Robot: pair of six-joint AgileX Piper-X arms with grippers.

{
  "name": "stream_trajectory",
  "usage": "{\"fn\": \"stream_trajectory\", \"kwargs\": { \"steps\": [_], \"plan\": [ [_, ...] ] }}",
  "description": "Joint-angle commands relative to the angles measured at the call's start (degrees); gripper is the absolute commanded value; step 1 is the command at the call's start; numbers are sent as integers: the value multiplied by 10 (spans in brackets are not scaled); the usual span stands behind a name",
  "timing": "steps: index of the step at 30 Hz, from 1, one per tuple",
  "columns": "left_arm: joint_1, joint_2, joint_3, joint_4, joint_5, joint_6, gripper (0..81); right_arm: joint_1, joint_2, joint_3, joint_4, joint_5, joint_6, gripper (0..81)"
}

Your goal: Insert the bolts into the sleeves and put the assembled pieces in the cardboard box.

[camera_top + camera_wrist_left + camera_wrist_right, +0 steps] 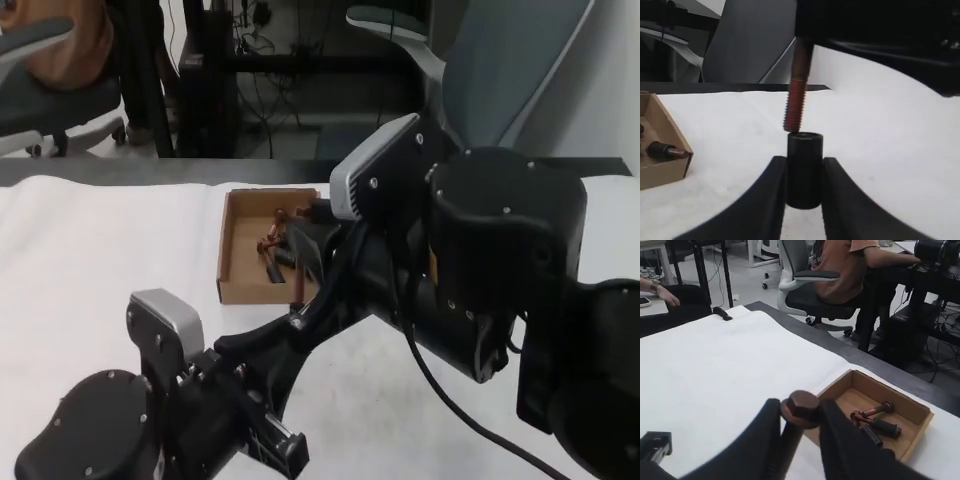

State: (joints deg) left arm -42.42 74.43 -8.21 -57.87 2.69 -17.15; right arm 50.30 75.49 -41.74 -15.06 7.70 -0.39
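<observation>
1. Several pieces [884, 428] already lie in the cardboard box [255, 293], dark sleeves with coppery bolts in them; we cannot count them exactly, since they overlap.
2. One more pair is in hand, so we judge the task to be partway through, at the insertion step.
3. The left gripper [804, 172] pinches a black sleeve [805, 150] between its fingers, upright, with its open mouth facing up, above the white bench [715, 365].
4. The right gripper [800, 410] is clamped on a bolt [796, 100] just under its head and holds it nearly vertical over the sleeve.
5. The bolt's threaded tip sits right at the sleeve's mouth, a little toward one side of the bore. We cannot tell whether it has entered, and nearly all of the shank shows above the rim.
6. What is left for this pair, as we see it, is to centre the tip, sink the bolt into the sleeve and set the assembled piece in the box, which stands near the grippers.
7. We see no loose bolts or sleeves on the bare part of the bench, so we cannot say how many pairs remain.
</observation>
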Motion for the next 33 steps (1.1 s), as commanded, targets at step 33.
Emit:
{"fn": "stream_trajectory", "kwargs": {
  "steps": [33],
  "plan": [
    [-8,0,-1,18,-52,47,18,10,-21,6,20,-8,4,6]
  ]
}}
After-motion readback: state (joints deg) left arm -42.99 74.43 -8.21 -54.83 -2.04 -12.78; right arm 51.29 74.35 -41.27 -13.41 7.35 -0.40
